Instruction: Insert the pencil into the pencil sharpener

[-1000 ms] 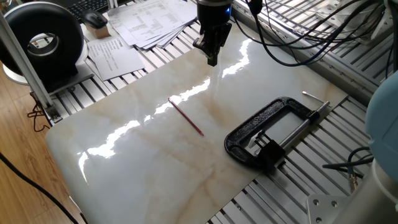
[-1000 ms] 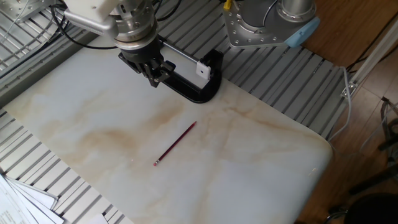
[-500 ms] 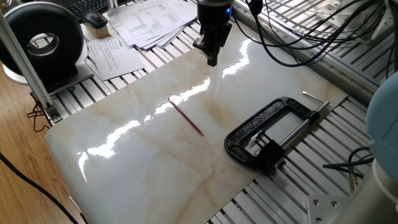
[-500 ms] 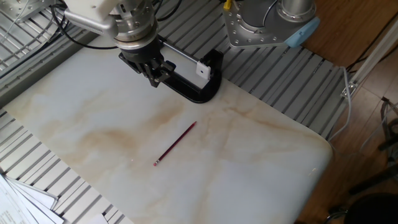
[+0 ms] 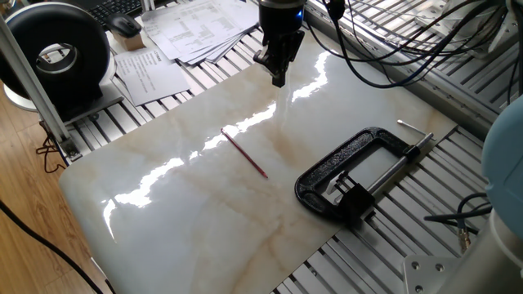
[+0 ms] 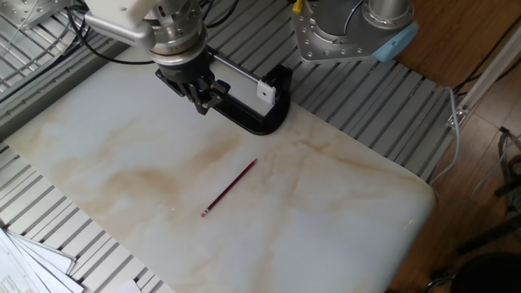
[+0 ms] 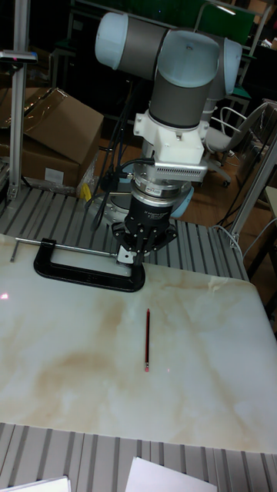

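Note:
The thin red pencil (image 5: pixel 244 153) (image 6: pixel 229 188) (image 7: pixel 147 339) lies flat near the middle of the marble board, with nothing touching it. The small black pencil sharpener (image 5: pixel 353 198) sits between the jaws of a large black C-clamp (image 5: pixel 333 169) at the board's edge; in the other fixed view its white face (image 6: pixel 265 93) shows. My gripper (image 5: pixel 279 77) (image 6: pixel 201 102) hangs above the board's far side, well clear of the pencil. Its fingers are shut with nothing between them. In the tall fixed view the gripper (image 7: pixel 143 247) only seems to hover just over the clamp's end.
The C-clamp (image 7: pixel 85 274) with its silver screw bar (image 5: pixel 400 167) lies along one board edge. Papers (image 5: pixel 192 28) and a black round device (image 5: pixel 57 57) sit beyond the board. Cables (image 5: pixel 384 41) trail behind the arm. Slotted aluminium table surrounds the board.

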Motion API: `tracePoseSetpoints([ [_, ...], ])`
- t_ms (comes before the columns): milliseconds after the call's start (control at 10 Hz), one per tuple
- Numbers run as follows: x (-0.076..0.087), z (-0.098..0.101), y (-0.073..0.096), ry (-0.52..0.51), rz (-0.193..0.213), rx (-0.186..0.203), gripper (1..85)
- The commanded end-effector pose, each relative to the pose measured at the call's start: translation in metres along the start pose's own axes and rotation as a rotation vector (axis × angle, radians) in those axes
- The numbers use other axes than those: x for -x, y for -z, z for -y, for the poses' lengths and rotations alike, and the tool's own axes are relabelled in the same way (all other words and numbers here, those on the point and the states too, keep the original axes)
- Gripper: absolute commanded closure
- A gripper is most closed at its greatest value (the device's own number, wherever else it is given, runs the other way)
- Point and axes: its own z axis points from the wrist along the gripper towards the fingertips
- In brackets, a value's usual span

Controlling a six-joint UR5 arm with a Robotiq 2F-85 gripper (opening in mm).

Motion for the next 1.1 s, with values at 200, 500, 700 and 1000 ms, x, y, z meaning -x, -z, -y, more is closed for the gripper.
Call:
tracePoseSetpoints([
  [200, -0.001, 0.005, 0.001, -0.039, -0.002, -0.018, 77.3],
  [500, 0.002, -0.019, 0.002, -0.16, 0.002, 0.075, 81.3],
  [700, 0.029, -0.039, 0.001, -0.125, 0.089, 0.164, 83.0],
  [1000, 0.074, -0.048, -0.029, -0.063, 0.128, 0.128, 44.7],
])
